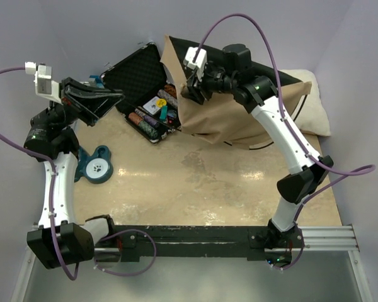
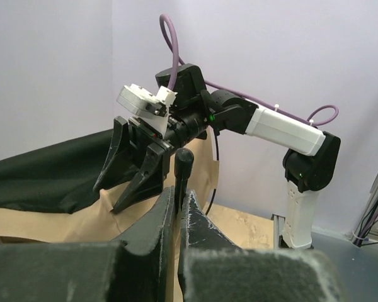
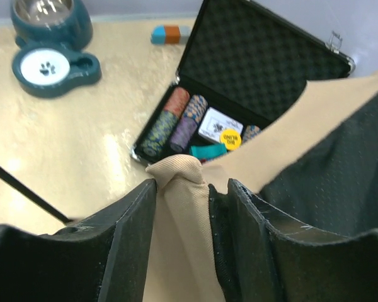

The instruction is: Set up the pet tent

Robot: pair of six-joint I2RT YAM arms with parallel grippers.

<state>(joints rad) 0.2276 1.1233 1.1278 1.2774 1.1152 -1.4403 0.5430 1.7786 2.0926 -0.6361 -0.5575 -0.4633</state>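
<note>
tent [image 1: 239, 119] slumped at the table's far side, beside case [image 1: 138, 72] | right gripper [image 3: 183, 189] pinched its tan fold | left gripper [image 2: 178, 195] pressed onto pole [image 2: 184, 165] tip | fabric likely light, limp; poles the firmer hold

Soft, even light from above leaves only faint shadows, a pale sheen glazes the counter [image 3: 116, 160] toward its far left corner, and both wrist views blur in the nearest foreground.
</note>
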